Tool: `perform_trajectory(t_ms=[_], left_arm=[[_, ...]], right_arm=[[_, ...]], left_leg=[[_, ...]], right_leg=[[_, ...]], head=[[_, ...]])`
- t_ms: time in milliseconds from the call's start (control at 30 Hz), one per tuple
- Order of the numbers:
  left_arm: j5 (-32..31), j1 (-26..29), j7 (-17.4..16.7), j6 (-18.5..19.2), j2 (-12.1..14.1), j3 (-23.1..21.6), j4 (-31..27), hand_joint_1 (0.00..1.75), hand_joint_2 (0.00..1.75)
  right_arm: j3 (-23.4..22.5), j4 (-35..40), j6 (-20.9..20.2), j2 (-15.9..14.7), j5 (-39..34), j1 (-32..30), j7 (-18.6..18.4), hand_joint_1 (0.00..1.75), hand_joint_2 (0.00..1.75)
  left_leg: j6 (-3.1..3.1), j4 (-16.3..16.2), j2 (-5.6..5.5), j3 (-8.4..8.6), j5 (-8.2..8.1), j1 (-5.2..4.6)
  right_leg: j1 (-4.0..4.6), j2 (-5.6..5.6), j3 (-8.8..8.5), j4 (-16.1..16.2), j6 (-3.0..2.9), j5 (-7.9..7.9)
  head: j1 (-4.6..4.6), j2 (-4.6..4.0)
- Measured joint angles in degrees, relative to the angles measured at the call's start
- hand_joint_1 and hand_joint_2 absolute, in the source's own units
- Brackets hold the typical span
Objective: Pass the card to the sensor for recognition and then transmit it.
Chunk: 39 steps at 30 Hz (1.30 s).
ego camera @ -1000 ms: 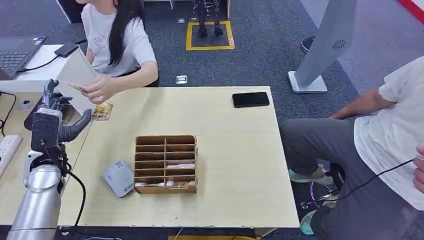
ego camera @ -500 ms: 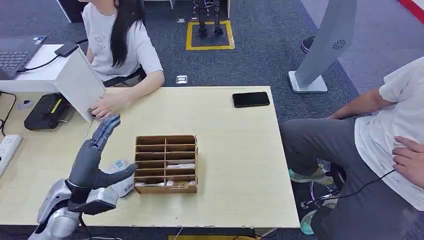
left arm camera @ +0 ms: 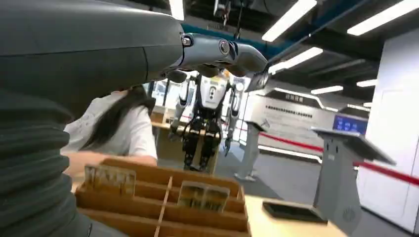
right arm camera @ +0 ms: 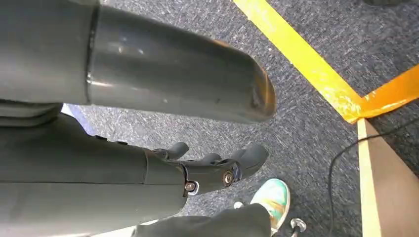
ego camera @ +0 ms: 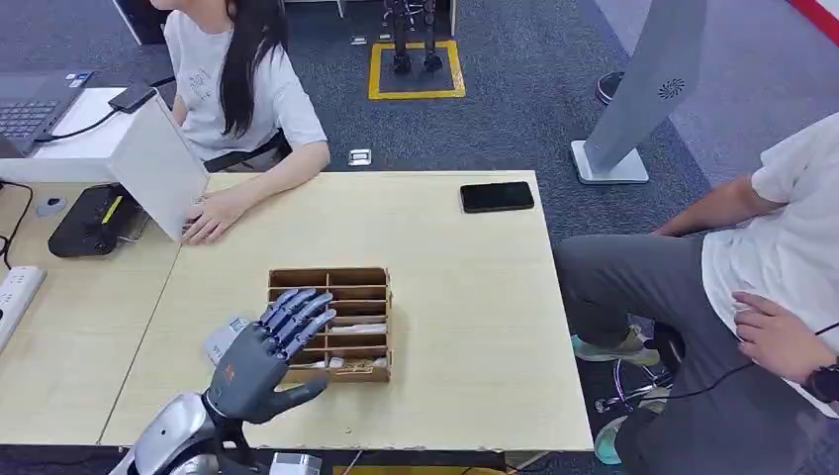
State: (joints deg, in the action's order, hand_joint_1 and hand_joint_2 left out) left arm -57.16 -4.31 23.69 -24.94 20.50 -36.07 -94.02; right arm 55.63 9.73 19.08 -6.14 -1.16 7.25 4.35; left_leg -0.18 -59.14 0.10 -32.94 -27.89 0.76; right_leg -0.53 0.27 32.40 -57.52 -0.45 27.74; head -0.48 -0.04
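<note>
The pale wooden table (ego camera: 465,297) carries the brown slotted card organiser (ego camera: 329,324) at lower centre. The left hand (ego camera: 267,351), back from the upper left, hovers there empty, fingers spread. Cards (ego camera: 356,329) remain inside; another pickup seems next.
</note>
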Motion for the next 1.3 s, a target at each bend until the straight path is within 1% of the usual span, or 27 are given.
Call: perform_trajectory(t_ms=[100, 267, 467, 800, 900, 1167, 1200, 1300], left_arm=[[-1.4, -0.4, -0.9, -1.0, 0.5, -2.0, 3.1, 0.00, 1.75], [-1.6, -1.1, -1.0, -1.2, 1.0, -3.5, 5.9, 0.00, 1.75], [-1.6, -1.4, -1.0, -1.3, 1.1, -4.0, 7.3, 0.00, 1.75], [-1.7, -1.6, -1.0, -1.3, 1.4, -4.4, 7.9, 0.00, 1.75], [-2.4, -1.9, -2.1, -1.4, 1.4, -4.6, 8.5, 0.00, 1.75], [-3.5, -3.3, -5.1, -3.2, 1.3, -4.9, 12.9, 0.00, 1.75], [-3.7, -3.4, -5.9, -3.4, 1.4, -4.9, 13.5, 0.00, 1.75], [-6.3, -3.7, -11.2, -4.9, 1.4, -4.8, 14.2, 0.00, 1.75]], right_arm=[[0.0, 0.1, -0.6, 0.0, 0.2, 0.4, -0.6, 0.00, 0.00], [0.1, 0.2, -0.7, 0.0, 0.4, 0.7, -0.6, 0.00, 0.00], [0.1, 0.3, -0.7, 0.1, 0.4, 0.7, -0.6, 0.00, 0.00], [0.1, 0.3, -0.7, 0.1, 0.5, 0.7, -0.6, 0.00, 0.00], [0.1, 0.4, -0.7, 0.1, 0.6, 0.8, -0.8, 0.00, 0.00], [0.1, 0.5, -0.6, 0.3, 1.0, 1.2, -1.2, 0.00, 0.00], [0.1, 0.5, -0.6, 0.4, 1.0, 1.3, -1.2, 0.00, 0.00], [0.1, 0.5, -0.4, 0.4, 1.0, 1.2, -1.2, 0.00, 0.00]], left_leg=[[0.00, 0.0, 0.01, 0.00, 0.00, 0.01], [0.00, 0.0, -0.01, 0.00, 0.00, 0.02], [0.00, 0.0, -0.01, -0.01, 0.00, 0.01], [0.00, 0.0, -0.02, -0.01, 0.00, 0.01], [0.00, 0.0, -0.02, -0.01, 0.00, 0.01], [-0.01, 0.0, -0.02, -0.01, 0.01, 0.01], [-0.01, 0.0, -0.01, -0.01, 0.01, 0.01], [-0.01, 0.0, -0.02, -0.01, 0.01, 0.01]], right_leg=[[0.00, 0.01, 0.01, 0.0, 0.00, 0.00], [0.01, 0.00, 0.00, 0.0, 0.00, 0.00], [0.00, -0.01, 0.00, 0.0, 0.00, 0.00], [0.00, -0.01, 0.00, 0.0, 0.00, 0.00], [0.00, -0.01, 0.00, 0.0, 0.00, 0.00], [0.01, -0.01, 0.00, 0.0, 0.00, 0.00], [0.01, 0.00, 0.00, 0.0, 0.00, 0.00], [0.01, -0.01, 0.00, 0.0, 0.00, 0.00]], head=[[0.00, 0.00], [0.00, 0.00], [-0.02, 0.00], [-0.02, 0.00], [-0.02, 0.00], [0.00, 0.00], [-0.02, 0.00], [0.00, 0.00]])
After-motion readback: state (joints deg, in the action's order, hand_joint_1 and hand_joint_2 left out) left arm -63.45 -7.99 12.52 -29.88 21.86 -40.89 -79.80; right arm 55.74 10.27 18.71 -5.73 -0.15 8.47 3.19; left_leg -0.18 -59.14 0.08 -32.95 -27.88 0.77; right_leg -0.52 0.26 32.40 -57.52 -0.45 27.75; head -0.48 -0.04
